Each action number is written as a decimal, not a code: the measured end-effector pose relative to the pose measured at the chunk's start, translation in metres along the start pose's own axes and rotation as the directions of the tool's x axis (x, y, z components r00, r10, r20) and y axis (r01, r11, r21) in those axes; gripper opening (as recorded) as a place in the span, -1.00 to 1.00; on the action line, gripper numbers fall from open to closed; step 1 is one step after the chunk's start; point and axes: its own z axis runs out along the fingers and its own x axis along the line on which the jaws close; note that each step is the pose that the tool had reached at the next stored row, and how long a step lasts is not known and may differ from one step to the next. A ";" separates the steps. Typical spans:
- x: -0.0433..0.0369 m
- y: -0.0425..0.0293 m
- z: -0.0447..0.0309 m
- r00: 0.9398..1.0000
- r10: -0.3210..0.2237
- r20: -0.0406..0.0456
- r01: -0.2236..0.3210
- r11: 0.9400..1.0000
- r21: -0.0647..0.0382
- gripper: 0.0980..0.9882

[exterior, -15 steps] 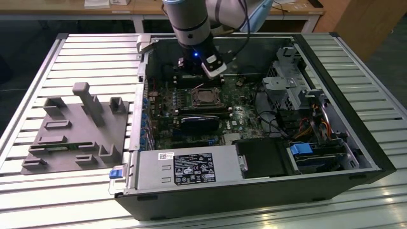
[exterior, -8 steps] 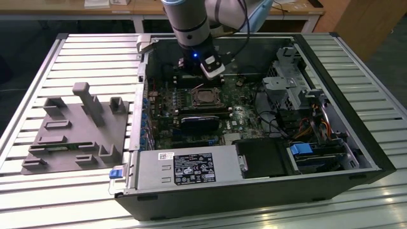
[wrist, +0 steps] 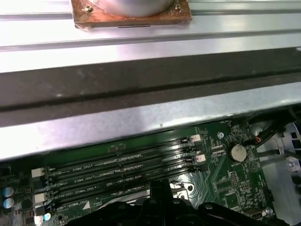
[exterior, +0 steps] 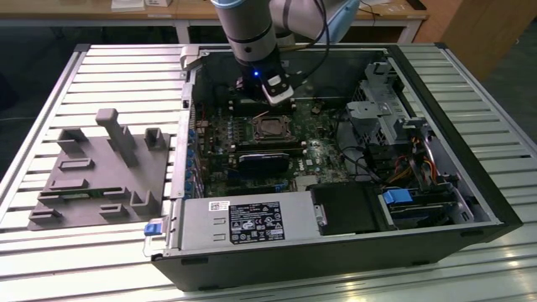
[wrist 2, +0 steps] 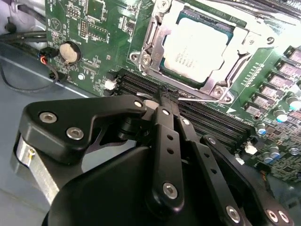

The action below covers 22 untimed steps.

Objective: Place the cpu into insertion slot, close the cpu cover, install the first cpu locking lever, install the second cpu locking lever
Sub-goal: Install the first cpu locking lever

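Pincer (wrist 2: pixel 167 96) fingers were pressed together at the end of the thin lever (wrist 2: pixel 202 98), just beside the memory slots (wrist 2: pixel 136 84), while the cpu (wrist 2: pixel 197 44) lay seated under the closed cover (wrist 2: pixel 153 35). Such a slim, springy wire could probably slip from the tips and snap back, or the tips might scrape the slots

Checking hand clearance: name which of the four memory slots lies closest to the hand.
The memory slot nearest the cpu: the hand hangs over it, while the other three lie farther toward the case wall.
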 end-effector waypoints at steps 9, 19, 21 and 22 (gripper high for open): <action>0.0015 0.0043 0.0046 0.999 0.032 0.012 -0.033 0.999 0.023 -0.99; 0.0023 0.0113 0.0088 0.998 0.054 0.022 -0.055 0.998 0.044 -0.99; 0.0028 0.0130 0.0097 0.998 0.057 0.024 -0.058 0.997 0.046 -0.99; 0.0030 0.0138 0.0100 0.998 0.058 0.024 -0.059 0.997 0.047 -0.99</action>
